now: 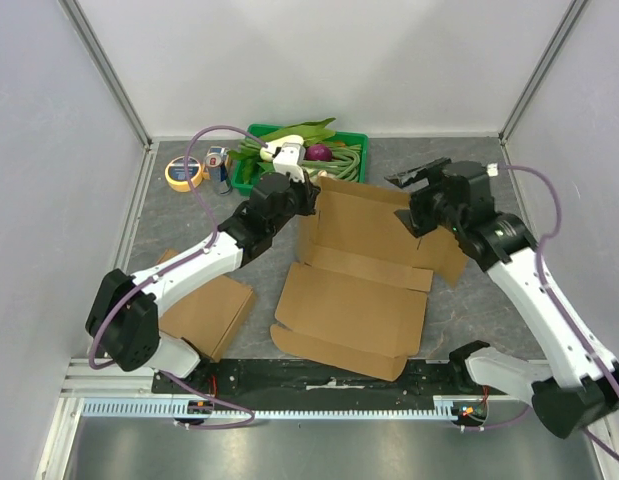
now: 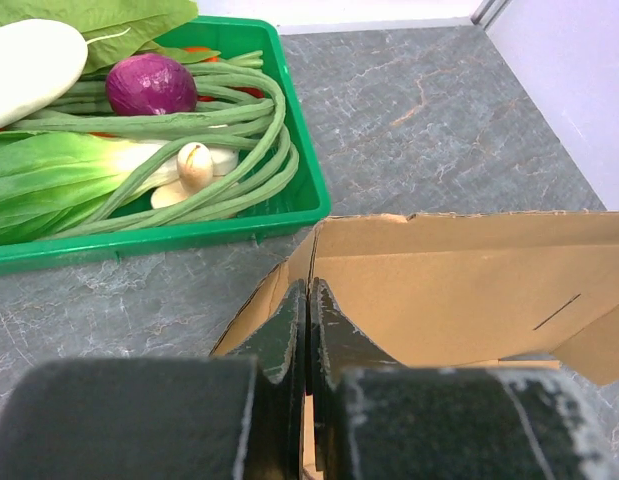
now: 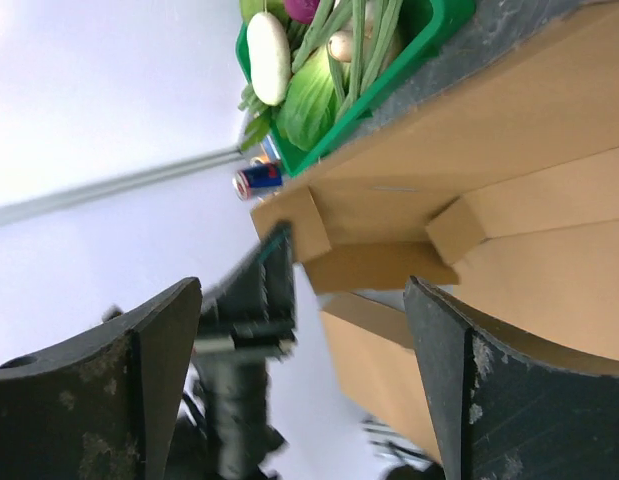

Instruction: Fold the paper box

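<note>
Left gripper (image 1: 301, 192): jaws closed, pinching the back-left flap corner of the box (image 1: 359, 310), just in front of green tray (image 2: 189, 243). Box mid-table, front flaps splayed flat. Right gripper (image 1: 414, 212) at back-right corner, jaws wide, holding nothing.

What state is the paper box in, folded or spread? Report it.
Partly folded: the paper box has near panels flat on the table, far wall raised, the left gripper pinching its corner.

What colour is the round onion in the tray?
Purple. The onion shows best in the left wrist view, lying among long beans in the green tray.
</note>
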Controlling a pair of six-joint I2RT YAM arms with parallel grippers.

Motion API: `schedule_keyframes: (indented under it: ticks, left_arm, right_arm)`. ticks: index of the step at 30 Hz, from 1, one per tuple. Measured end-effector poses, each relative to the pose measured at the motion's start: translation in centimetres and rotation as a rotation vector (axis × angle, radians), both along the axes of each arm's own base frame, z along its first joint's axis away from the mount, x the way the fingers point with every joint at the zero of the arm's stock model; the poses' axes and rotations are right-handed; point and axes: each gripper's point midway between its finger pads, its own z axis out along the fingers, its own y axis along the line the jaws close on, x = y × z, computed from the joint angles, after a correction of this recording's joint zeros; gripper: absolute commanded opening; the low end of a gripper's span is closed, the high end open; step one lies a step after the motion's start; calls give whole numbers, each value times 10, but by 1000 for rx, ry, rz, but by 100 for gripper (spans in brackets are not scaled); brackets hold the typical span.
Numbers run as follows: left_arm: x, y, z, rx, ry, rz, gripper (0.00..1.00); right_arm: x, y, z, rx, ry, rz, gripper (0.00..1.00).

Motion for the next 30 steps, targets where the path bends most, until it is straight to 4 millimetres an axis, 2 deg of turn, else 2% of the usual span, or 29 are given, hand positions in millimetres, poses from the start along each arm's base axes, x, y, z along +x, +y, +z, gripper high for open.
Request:
schedule_keyframes:
  ticks: [4, 7, 14, 24, 25, 26, 28, 29, 30]
  left_arm:
    - [-2, 2, 0, -15, -20, 11, 2]
    - [-4, 4, -1, -22, -33, 22, 2]
    - [-8, 9, -1, -38, -62, 43, 2]
    - [-10, 13, 5, -61, -97, 69, 2]
    - [-10, 13, 6, -63, -99, 71, 2]
    - [-10, 13, 6, -64, -102, 74, 2]
    - [-10, 14, 6, -66, -105, 78, 2]
    - [-10, 14, 6, -66, -106, 80, 3]
    - [-10, 14, 6, -66, -106, 82, 9]
  right_arm:
    - [32, 14, -19, 135, 95, -105, 78]
    - [47, 22, -34, 191, 156, -158, 76]
    - [59, 28, -42, 290, 192, -231, 66]
    - [69, 30, -67, 289, 234, -282, 50]
    - [69, 31, -68, 286, 235, -285, 47]
    - [70, 31, -69, 282, 237, -286, 39]
    - [70, 32, -72, 277, 241, -289, 34]
    - [70, 34, -73, 274, 244, -287, 24]
    - [70, 34, -75, 273, 246, -289, 20]
